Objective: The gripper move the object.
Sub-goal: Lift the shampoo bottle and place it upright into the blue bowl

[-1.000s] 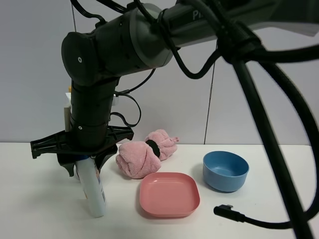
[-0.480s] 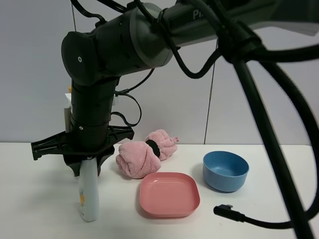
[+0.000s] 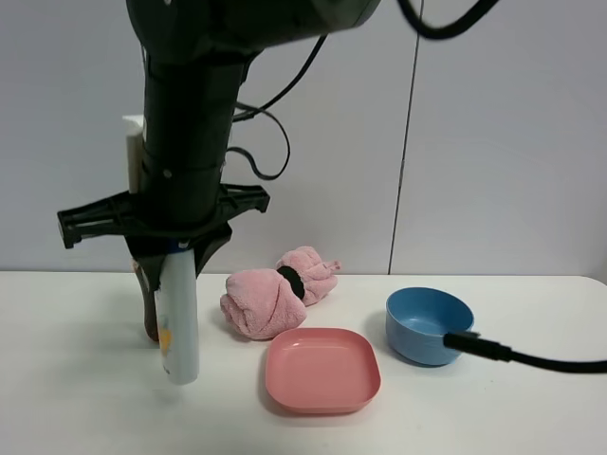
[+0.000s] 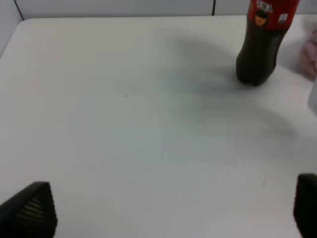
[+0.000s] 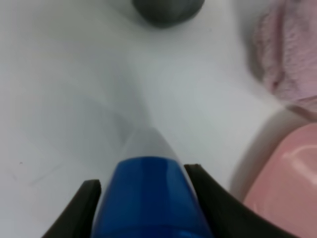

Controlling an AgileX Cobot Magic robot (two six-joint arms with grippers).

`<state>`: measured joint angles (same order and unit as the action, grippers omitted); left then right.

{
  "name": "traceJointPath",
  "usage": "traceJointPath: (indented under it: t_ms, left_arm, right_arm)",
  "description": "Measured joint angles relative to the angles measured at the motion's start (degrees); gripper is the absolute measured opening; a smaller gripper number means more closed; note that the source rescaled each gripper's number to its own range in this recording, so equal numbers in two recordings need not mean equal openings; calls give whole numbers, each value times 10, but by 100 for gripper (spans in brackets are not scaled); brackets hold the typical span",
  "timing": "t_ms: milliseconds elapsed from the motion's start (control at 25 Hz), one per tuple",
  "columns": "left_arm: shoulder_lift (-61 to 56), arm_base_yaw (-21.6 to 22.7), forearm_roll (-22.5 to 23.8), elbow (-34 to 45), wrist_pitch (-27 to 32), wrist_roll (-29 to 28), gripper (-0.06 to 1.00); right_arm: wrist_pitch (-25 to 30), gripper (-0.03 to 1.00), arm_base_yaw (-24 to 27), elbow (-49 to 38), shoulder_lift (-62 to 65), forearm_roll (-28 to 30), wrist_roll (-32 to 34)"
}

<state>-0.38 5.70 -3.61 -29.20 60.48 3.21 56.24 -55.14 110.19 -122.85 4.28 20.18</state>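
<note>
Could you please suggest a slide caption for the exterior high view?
Right gripper holds the white bottle by its top; pink towel, pink plate and blue bowl sit nearby.

Setting: robotics laboratory, test bench. A bare white table point(image 3: 76, 408) is set against a plain pale wall point(image 3: 512, 142) of flat panels, joined at a vertical seam point(image 3: 403, 171). A thick black robot arm point(image 3: 190, 142) trailing loose black cables point(image 3: 555, 361) is seen over the surface. Unrelated household items are gathered on one tabletop: pink towel point(image 3: 270, 299), pink plate point(image 3: 322, 370), blue bowl point(image 3: 427, 322), cola bottle point(image 4: 260, 44), with a white bottle point(image 3: 180, 322) held above it.
</note>
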Motion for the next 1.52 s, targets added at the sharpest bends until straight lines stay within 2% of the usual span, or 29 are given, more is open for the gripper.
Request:
traceJointPath:
  t_ms: [160, 360, 560, 760, 920, 1520]
  left_arm:
    - [0, 0, 0, 0, 0, 0, 100]
    - [0, 0, 0, 0, 0, 0, 100]
    - [0, 0, 0, 0, 0, 0, 100]
    - [0, 0, 0, 0, 0, 0, 100]
    - [0, 0, 0, 0, 0, 0, 100]
    - [0, 0, 0, 0, 0, 0, 100]
  right_arm:
    - [42, 0, 0, 0, 43, 1, -18]
    - [102, 0, 6, 0, 126, 48, -25]
    - [140, 0, 39, 0, 195, 110, -24]
    - [142, 0, 83, 0, 241, 162, -14]
    - [142, 0, 119, 0, 264, 175, -4]
    - [143, 0, 291, 0, 273, 153, 32]
